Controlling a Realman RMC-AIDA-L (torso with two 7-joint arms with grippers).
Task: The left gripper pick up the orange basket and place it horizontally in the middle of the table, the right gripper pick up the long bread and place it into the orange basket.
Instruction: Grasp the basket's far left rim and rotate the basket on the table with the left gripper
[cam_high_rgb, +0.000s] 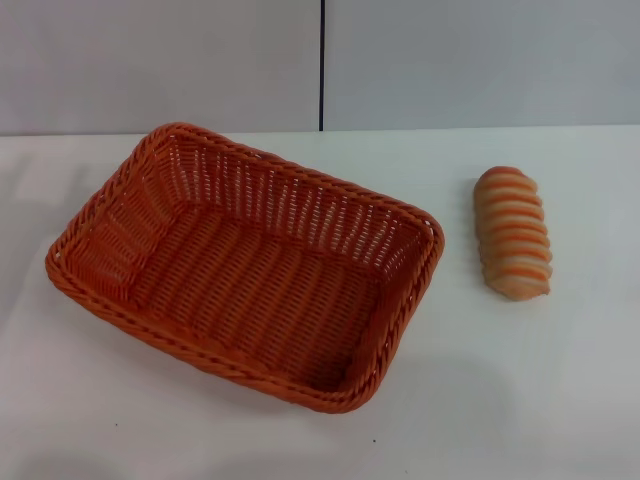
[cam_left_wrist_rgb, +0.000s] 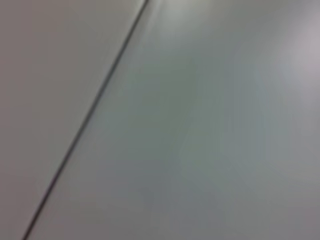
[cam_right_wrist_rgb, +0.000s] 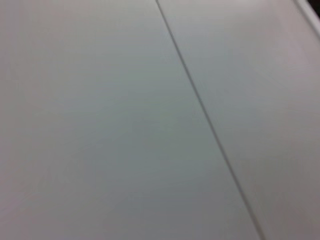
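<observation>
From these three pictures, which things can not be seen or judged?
- Left hand and right hand: in no view. The head view shows only the orange basket, the long bread and the table; where the arms are is unknown.
- Both wrist views: only a plain grey surface with one dark line, blurred; neither basket nor bread appears.
- Basket's near inner wall: hidden by its own rim in the head view.
- Bread's underside: hidden, it lies on the table.

1. Head view: no part of the robot's body appears, neither arm nor tool.
2. Left wrist view: only a blurred pale grey panel crossed by one thin dark seam; no robot parts visible.
3. Right wrist view: the same kind of panel and seam; no fingers, cables or markings shown.
</observation>
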